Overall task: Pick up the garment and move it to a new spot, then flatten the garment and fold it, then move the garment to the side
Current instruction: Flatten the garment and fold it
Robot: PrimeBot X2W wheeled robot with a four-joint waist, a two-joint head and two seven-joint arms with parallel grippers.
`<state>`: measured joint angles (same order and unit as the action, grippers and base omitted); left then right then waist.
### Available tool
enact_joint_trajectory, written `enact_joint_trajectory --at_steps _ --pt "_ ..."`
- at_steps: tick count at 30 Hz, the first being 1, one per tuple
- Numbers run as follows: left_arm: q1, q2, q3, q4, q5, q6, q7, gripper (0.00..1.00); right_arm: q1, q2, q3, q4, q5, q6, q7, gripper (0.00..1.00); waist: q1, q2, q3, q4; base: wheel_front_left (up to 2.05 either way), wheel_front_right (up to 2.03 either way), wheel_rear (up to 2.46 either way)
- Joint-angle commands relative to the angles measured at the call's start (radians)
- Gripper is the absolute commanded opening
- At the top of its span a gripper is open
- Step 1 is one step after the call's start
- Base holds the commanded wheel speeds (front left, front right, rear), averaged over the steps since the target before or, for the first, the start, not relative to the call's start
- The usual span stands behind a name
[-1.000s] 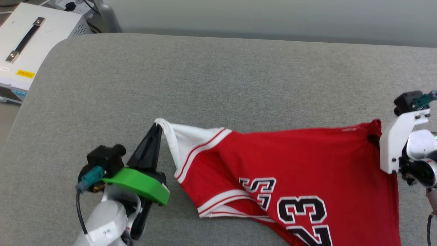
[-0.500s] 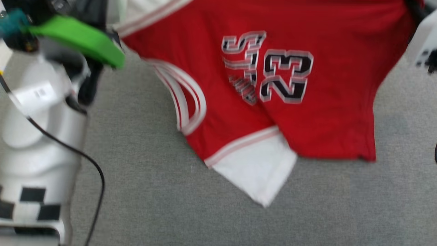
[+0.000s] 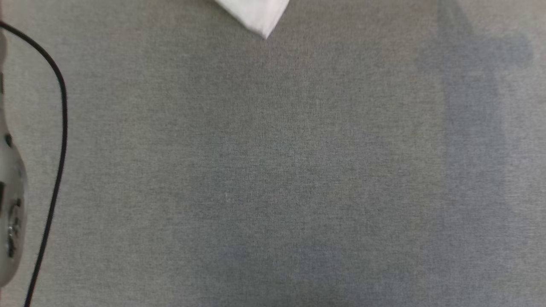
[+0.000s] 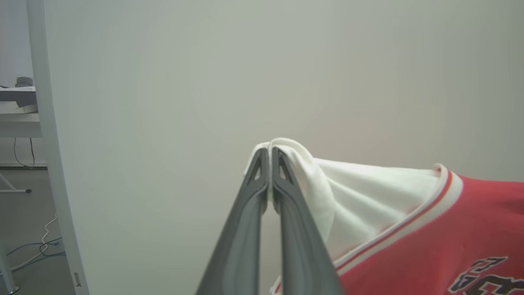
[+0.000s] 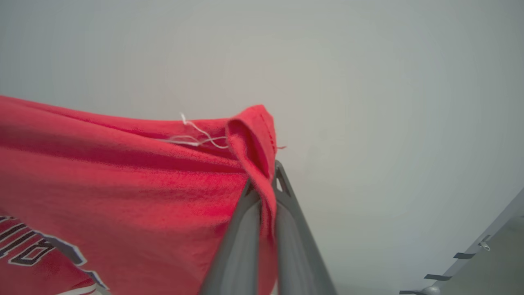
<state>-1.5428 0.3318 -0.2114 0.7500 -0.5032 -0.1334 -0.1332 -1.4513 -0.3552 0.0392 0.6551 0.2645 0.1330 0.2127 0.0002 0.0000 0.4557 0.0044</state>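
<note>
Hanging in the air above the grey fabric surface point(image 3: 273, 170), the garment point(image 5: 123, 184), a red T-shirt with white sleeves, is held up by two of its corners. The left gripper point(image 4: 270, 153) has its two dark fingers pressed together on a bunched fold of the white sleeve point(image 4: 360, 192), and the cloth wraps over the fingertips. The right gripper point(image 5: 268, 176) pinches a rolled corner of the red hem point(image 5: 249, 131), where a loose white thread point(image 5: 196, 141) trails from the stitching. Between the two grips the cloth sags a little and shows part of a black-and-white print.

Looking down on the grey fabric surface, a pointed sleeve tip point(image 3: 256, 15) dangles over its far part; whether it touches the surface cannot be told. A black cable point(image 3: 59, 128) curves along the surface's left side, beside a pale forearm point(image 3: 8, 204).

The shirt looks light, soft and completely limp. It has no stiffness to hold a shape, so it will likely swing, drape and fold onto itself when lowered to the surface. Thin cloth could slide out of such narrow fingers. The doubled fabric at hems, sleeve cuffs and striped seams seems the safest place to take hold, at two corners well apart so the body spreads flat.
</note>
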Motion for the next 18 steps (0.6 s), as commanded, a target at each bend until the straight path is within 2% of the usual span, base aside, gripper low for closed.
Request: enact_joint_trajectory --at_steps 1,5,10,18 --pt "-0.043 0.020 0.013 0.029 -0.009 0.004 -0.012 0.00 -0.031 -0.016 -0.012 0.025 -0.018 -0.002 -0.013 0.00 -0.0002 0.0000 0.092 -0.004 0.00 0.00 0.00" --pt "-0.095 0.014 -0.001 0.108 -0.020 0.003 -0.035 0.00 -0.085 0.001 -0.010 0.088 -0.029 -0.002 -0.037 0.00 -0.0002 0.0000 0.143 0.002 0.00 0.00 0.00" --pt "-0.086 0.005 -0.036 0.174 -0.053 0.003 -0.060 0.00 -0.092 0.024 0.004 0.172 -0.017 -0.002 -0.076 0.00 -0.0002 0.0000 0.184 0.002 0.00 0.00 0.00" --pt "0.088 0.018 -0.114 0.189 -0.168 0.003 -0.095 0.00 0.022 0.060 0.082 0.272 0.068 -0.002 -0.136 0.00 -0.0002 0.0000 0.161 -0.005 0.00 0.00 0.00"
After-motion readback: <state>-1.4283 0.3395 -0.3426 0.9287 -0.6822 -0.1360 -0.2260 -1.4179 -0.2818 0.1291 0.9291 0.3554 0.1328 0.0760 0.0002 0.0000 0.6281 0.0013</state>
